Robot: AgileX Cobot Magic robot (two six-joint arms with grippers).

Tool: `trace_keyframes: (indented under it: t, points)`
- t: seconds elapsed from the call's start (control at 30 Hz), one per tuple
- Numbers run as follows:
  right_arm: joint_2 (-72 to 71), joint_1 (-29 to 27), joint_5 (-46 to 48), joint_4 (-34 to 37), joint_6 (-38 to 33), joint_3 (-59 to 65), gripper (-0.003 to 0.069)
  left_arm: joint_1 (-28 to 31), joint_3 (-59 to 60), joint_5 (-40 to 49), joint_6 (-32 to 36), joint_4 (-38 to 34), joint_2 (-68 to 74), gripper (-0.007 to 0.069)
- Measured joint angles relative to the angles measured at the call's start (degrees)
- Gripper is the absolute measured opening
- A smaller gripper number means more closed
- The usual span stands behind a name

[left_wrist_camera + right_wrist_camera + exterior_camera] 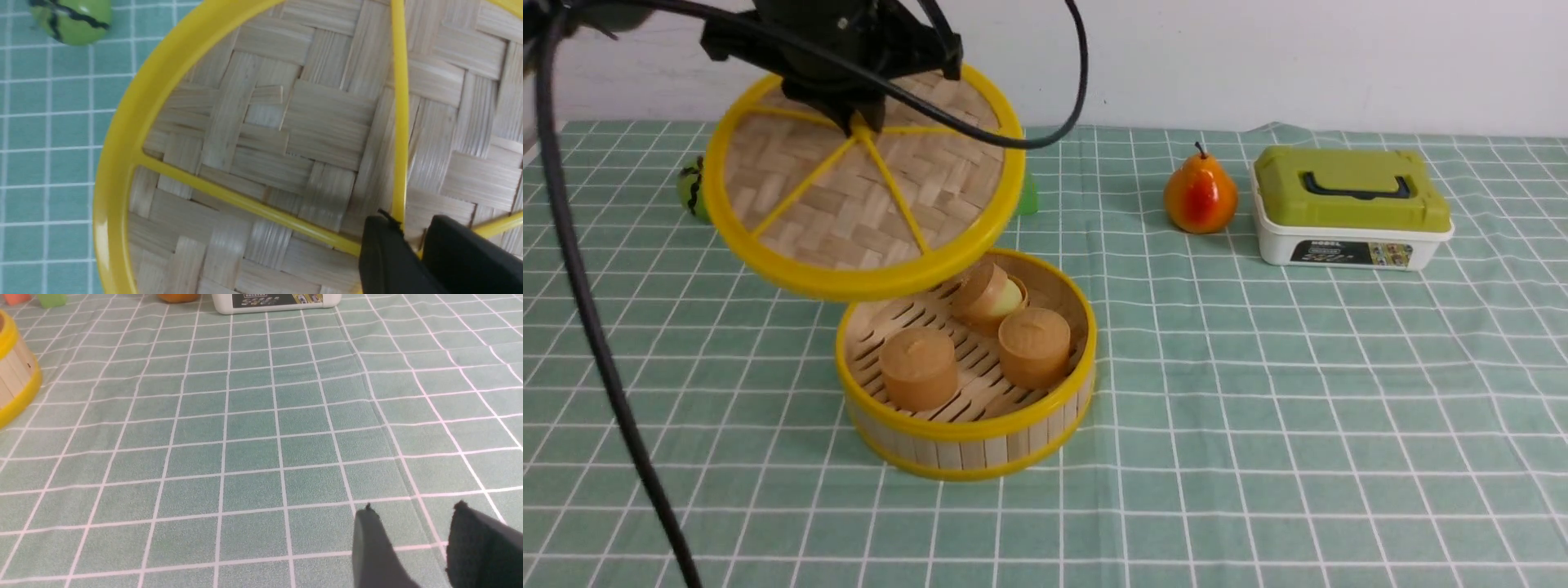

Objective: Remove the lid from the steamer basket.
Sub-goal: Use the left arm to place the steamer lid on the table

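The left hand (412,241) grips the bamboo lid (866,188) at its centre knob, probably for balance, above and overlapping the steamer basket (964,449), which sits uncovered on the tabletop (1217,490). The right hand (412,539) stands parted, holding nothing.

lid (849,204): large round disc of woven tan bamboo, thick yellow rim, yellow spokes meeting at the center
lid pose: raised off the basket, tilted, gripped at its center by the left hand (862,122)
steamer basket (968,441): round, shallow, tan slatted wall, yellow rims, slatted floor partly showing
basket pose: uncovered, upright on the tabletop (1258,408), below the left hand and toward its right
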Motion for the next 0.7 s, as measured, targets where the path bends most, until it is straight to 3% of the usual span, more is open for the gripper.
trace_keyframes:
  t: [0.17, 0.33, 0.37, 0.53, 0.7]
  points:
    - [0.0, 0.0, 0.0, 0.0, 0.0, 0.0, 0.0241, 1.49, 12.89, 0.0, 0.21, 1.4, -8.65, 0.0106]
    - [0.0, 0.0, 0.0, 0.0, 0.0, 0.0, 0.0241, 8.66, 28.88, 0.0, -0.24, 1.67, -15.8, 0.0106]
    - [0.0, 0.0, 0.0, 0.0, 0.0, 0.0, 0.0241, 12.34, 33.57, 0.0, -1.27, 1.97, -17.24, 0.0106]
    - [0.0, 0.0, 0.0, 0.0, 0.0, 0.0, 0.0241, 19.54, 43.12, -1.32, -4.86, 1.71, -17.37, 0.0106]
    - [0.0, 0.0, 0.0, 0.0, 0.0, 0.0, 0.0241, 21.76, 46.74, -8.62, -7.5, -0.91, -13.71, 0.0106]
